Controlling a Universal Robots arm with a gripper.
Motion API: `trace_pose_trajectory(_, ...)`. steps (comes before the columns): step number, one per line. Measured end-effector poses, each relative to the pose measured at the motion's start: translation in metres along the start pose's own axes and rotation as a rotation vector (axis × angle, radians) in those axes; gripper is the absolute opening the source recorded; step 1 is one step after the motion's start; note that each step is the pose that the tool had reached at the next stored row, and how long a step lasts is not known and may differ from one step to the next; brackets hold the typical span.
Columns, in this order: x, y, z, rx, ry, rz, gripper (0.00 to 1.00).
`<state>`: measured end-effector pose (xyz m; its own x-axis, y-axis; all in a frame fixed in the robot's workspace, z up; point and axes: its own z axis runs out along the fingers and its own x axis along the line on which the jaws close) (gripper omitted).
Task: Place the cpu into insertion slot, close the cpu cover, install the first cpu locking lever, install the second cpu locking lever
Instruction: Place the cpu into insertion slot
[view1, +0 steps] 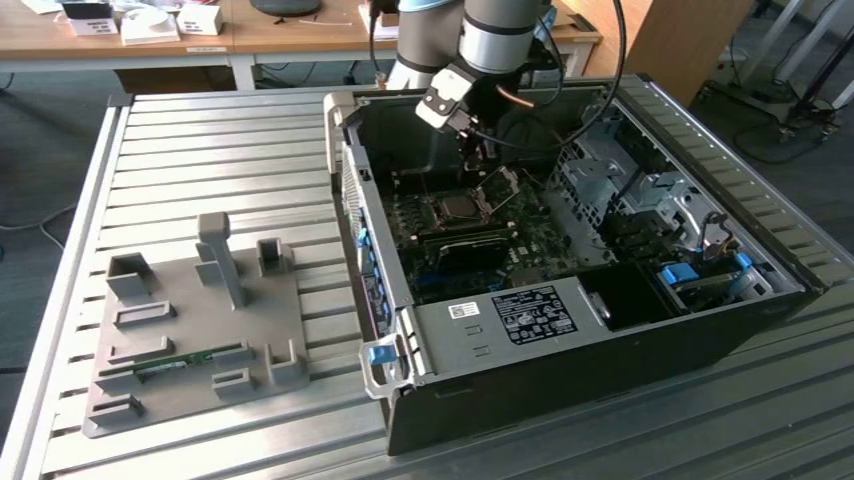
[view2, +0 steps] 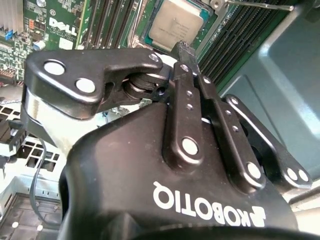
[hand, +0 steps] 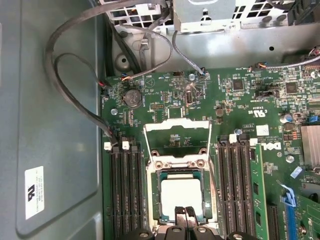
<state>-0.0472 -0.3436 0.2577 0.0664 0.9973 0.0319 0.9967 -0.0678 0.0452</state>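
While the fingers (hand: 178, 215) are drawn together tip to tip with nothing between them, they hang over the near edge of the cpu (hand: 181, 194), and whether they touch it cannot be told. The cpu lies flat in the insertion slot (hand: 179, 162), square to its silvery rim, so the first step of the task looks done. Straight on past the chip from the fingertips, the cpu cover (hand: 177, 126) is swung open, hinged at the far edge of the slot, with its window showing the green board behind. In the exterior view the cover (view1: 501, 185) stands up under the arm's wrist. The relation that matters, I judge, is this line: fingers, then chip, then hinge, with the cover's hinge edge lying across the direction in which the fingers point. Long memory slots (hand: 127, 190) flank the socket on both sides. All of it sits inside the black computer case (view1: 561, 370) on the ribbed worktop (view1: 200, 150).
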Motion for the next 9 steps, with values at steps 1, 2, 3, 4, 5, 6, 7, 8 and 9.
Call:
trace_pose_trajectory(1, 0.0, -0.0001, 0.0018, -0.0002, 0.0, 0.0, 0.11)
trace_pose_trajectory(2, -0.0001, -0.0002, 0.0038, -0.0004, -0.0002, 0.0, 0.11)
trace_pose_trajectory(3, -0.0002, -0.0003, 0.0056, -0.0004, -0.0006, 0.0, 0.11)
trace_pose_trajectory(4, -0.0002, -0.0003, 0.0074, -0.0005, -0.0007, 0.0, 0.11)
trace_pose_trajectory(5, -0.0003, -0.0004, 0.0092, -0.0006, -0.0009, 0.0, 0.11)
trace_pose_trajectory(6, -0.0003, -0.0005, 0.011, -0.0006, -0.0012, 0.0, 0.11)
trace_pose_trajectory(7, -0.0004, -0.0006, 0.0127, -0.0007, -0.0014, 0.0, 0.11)
trace_pose_trajectory(8, -0.0004, -0.0007, 0.0143, -0.0007, -0.0017, 0.0, 0.11)
trace_pose_trajectory(9, -0.0005, -0.0007, 0.0154, -0.0008, -0.002, 0.0, 0.11)
